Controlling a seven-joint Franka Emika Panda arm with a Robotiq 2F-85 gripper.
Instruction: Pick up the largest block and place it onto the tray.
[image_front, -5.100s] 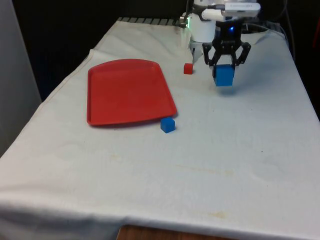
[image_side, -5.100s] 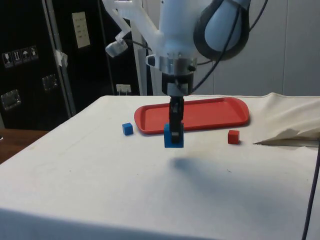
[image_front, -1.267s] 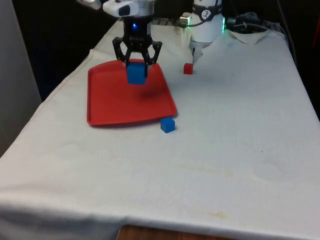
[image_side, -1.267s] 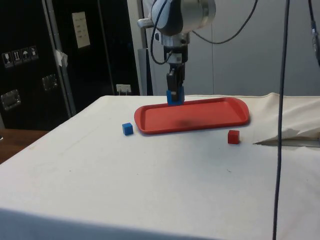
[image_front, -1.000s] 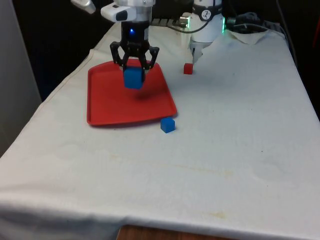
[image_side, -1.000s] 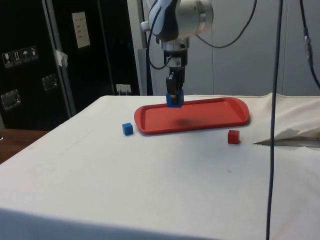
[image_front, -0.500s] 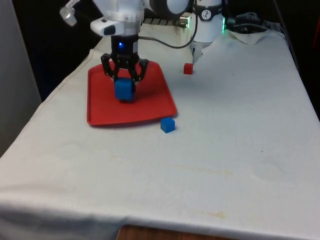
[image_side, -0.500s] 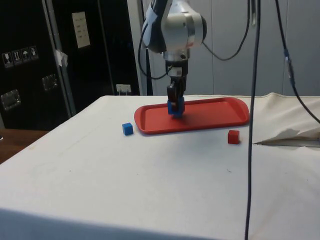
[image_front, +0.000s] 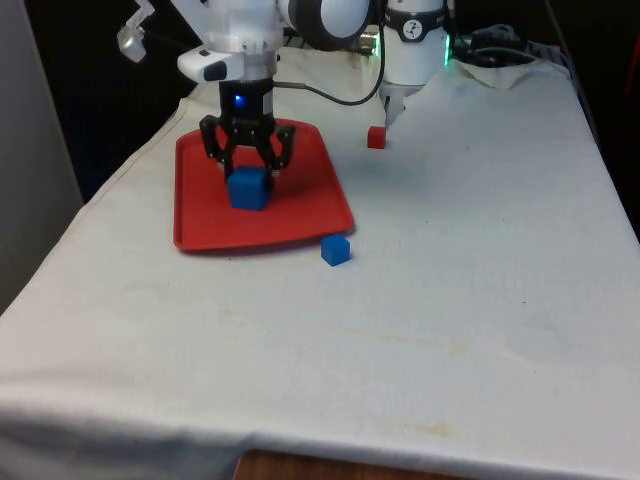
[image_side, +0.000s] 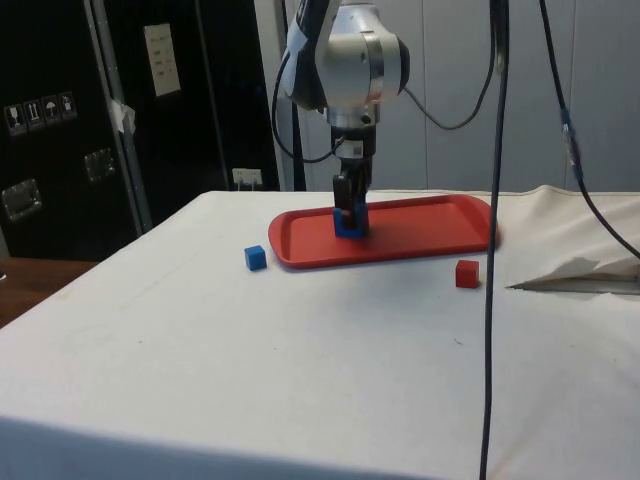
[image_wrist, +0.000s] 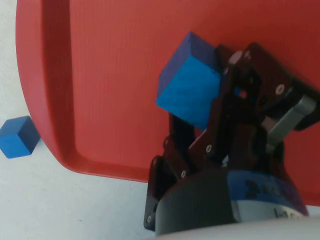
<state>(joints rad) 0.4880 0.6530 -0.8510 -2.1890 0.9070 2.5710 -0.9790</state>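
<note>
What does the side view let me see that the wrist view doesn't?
Side view alone: the small red block on the cloth, apart from the tray. Wrist view alone: a close look at the pincer fingers closed on the big block. Both: the large blue block resting on the red tray, and the small blue block off the tray's end.

My gripper (image_front: 247, 160) still grips the big blue block (image_front: 248, 189) on the red tray (image_front: 205, 220); small blue block (image_front: 336, 250) just off the tray's corner.
</note>
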